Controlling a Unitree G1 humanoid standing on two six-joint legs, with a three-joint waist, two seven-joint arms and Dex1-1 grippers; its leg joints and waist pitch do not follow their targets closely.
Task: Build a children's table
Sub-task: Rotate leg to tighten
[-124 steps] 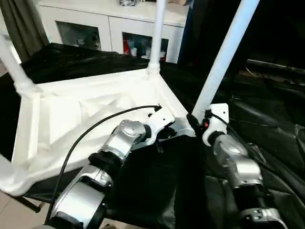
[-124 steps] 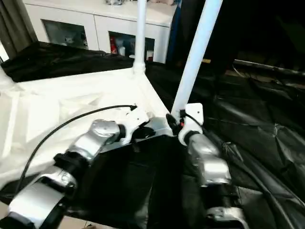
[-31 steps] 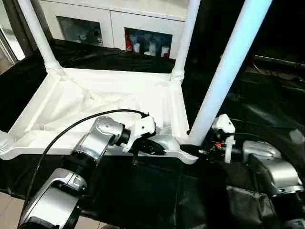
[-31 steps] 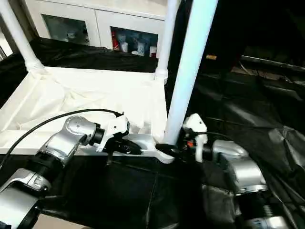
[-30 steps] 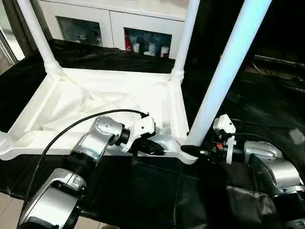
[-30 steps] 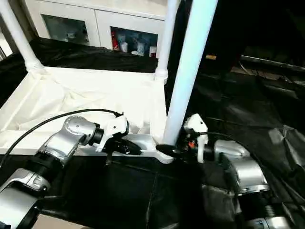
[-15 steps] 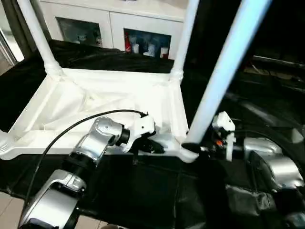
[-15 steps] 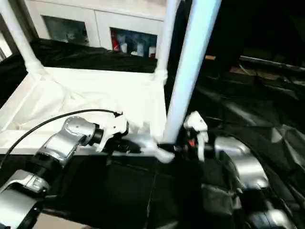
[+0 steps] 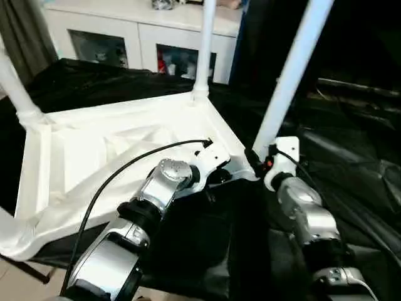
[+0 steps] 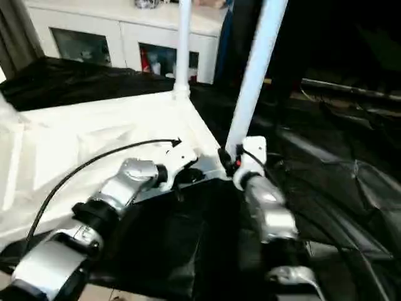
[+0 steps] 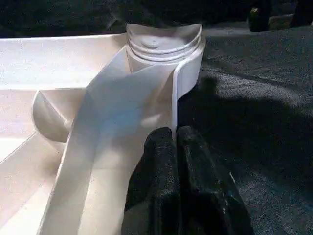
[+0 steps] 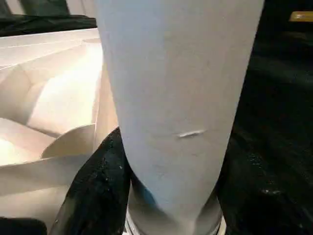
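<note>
Wrist views: right claw [image 12: 168,196] clasps the near-right leg [image 12: 176,98] at its socket; left claw [image 11: 176,147], fingers pressed together, pinches the upturned tabletop [image 9: 94,157] rim.

Leg [image 9: 289,75] tops cut off; near socket hidden by right pincer [image 9: 258,160]
</note>
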